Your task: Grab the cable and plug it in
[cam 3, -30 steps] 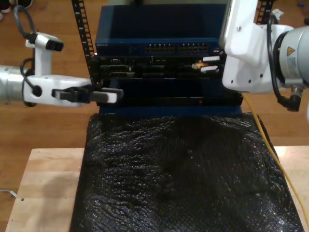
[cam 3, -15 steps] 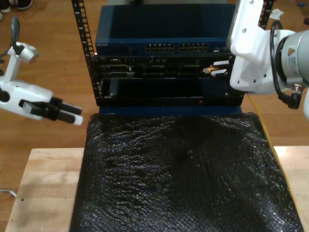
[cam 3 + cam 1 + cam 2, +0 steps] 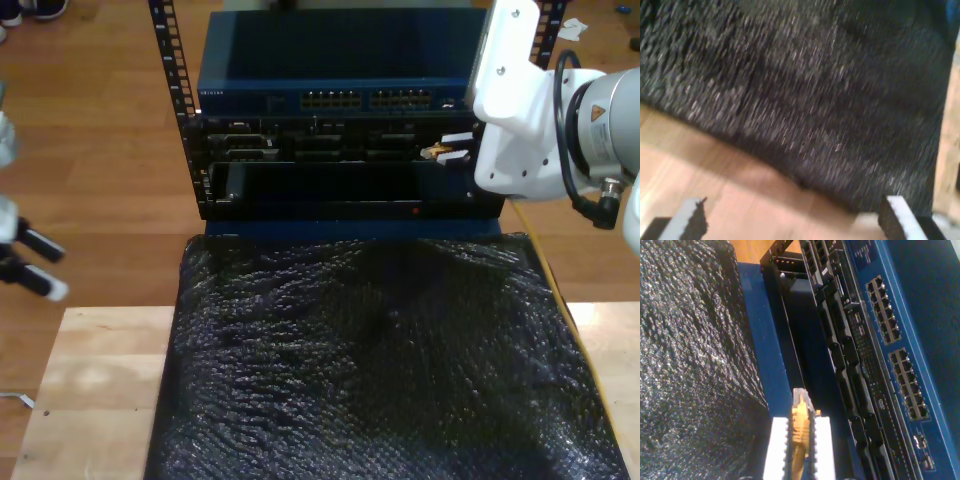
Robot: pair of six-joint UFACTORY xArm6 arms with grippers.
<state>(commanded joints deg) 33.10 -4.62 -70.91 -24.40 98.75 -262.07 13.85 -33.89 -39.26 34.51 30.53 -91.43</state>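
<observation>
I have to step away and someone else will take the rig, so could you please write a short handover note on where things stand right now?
My second gripper is shut on the cable, clear plug pointing out past the fingers, in front of the rack at the exterior view's right.
My first gripper is open and holds nothing, over the edge of the black mat.
Done: cable grabbed.
Left: line the plug up with a port and push it in.

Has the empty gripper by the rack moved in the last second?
Yes. My first gripper has pulled away from the rack, toward the exterior view's left edge and lower, and now sits beside the black mat.
</observation>
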